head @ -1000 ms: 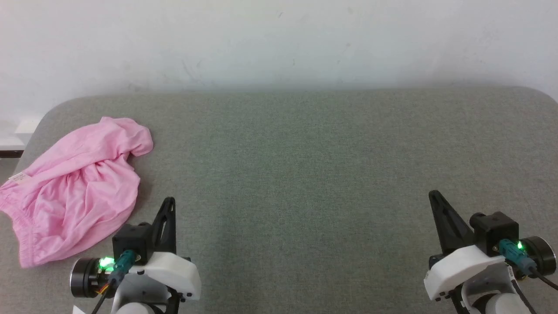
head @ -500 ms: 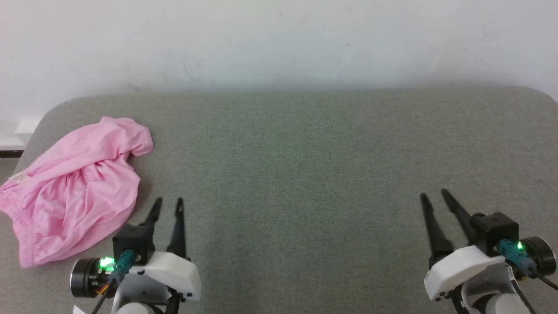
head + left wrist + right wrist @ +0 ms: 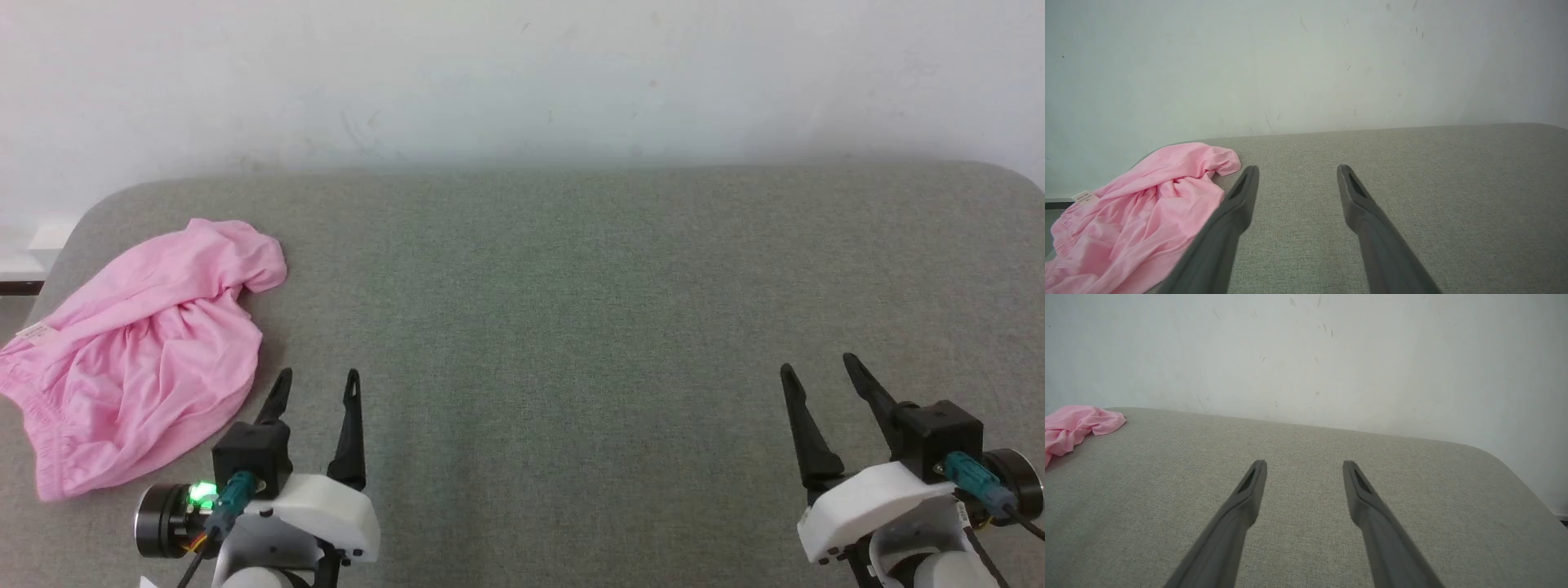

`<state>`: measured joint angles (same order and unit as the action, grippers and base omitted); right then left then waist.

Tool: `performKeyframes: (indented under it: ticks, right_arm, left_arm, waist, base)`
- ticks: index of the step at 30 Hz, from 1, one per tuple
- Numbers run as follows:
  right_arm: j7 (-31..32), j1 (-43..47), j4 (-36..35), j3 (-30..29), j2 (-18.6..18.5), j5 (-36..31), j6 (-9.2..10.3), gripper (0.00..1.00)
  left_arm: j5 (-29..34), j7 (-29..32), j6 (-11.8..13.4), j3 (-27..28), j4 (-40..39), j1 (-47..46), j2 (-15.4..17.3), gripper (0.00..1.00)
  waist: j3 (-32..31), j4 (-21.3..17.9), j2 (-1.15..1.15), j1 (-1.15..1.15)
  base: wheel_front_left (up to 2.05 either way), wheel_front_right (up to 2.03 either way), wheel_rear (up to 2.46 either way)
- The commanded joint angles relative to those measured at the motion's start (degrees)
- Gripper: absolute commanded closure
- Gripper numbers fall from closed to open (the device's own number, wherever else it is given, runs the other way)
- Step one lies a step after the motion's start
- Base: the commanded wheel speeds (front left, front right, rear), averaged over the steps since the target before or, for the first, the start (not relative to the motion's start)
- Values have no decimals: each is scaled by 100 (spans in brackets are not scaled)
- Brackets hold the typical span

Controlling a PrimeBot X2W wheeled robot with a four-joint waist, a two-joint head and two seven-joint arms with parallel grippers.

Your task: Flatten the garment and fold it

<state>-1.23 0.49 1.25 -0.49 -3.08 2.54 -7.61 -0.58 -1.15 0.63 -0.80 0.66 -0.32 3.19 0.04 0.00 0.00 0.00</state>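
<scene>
At the near edge of the grey padded table, the left gripper hovers with its two dark fingers spread wide and nothing between them; the left wrist view shows the same gap over bare cloth surface. The garment lies crumpled just beside that gripper's outer finger, apart from it, at the table's left end. It is a pink heap whose gathered waistband lies close to the rounded left edge. A small white label sticks out at the garment's far left side; it carries tiny print too small to read. Well apart, at the near right, the right gripper also stands wide with nothing in it. Between the two grippers and back to the pale wall the table is open. In the right wrist view the garment shows at the far left, and the table's rounded right corner curves away beyond the fingers.
</scene>
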Motion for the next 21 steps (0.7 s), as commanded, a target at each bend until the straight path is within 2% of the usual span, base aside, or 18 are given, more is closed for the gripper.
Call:
performKeyframes:
  ticks: [1, 21]
  right_arm:
    - [-56, 53, 44, -37, 2, 64, 1, 0]
    - [-295, 134, 131, -165, 6, 326, 3, 0]
  left_arm:
    - [-60, -62, 47, -30, 14, 11, -4, 0]
    - [-204, -302, 162, -114, 99, 22, -9, 0]
  waist:
    - [0, 1, 0, 0]
    - [-25, 24, 0, 0]
  base:
    - [0, 0, 0]
    - [0, 0, 0]
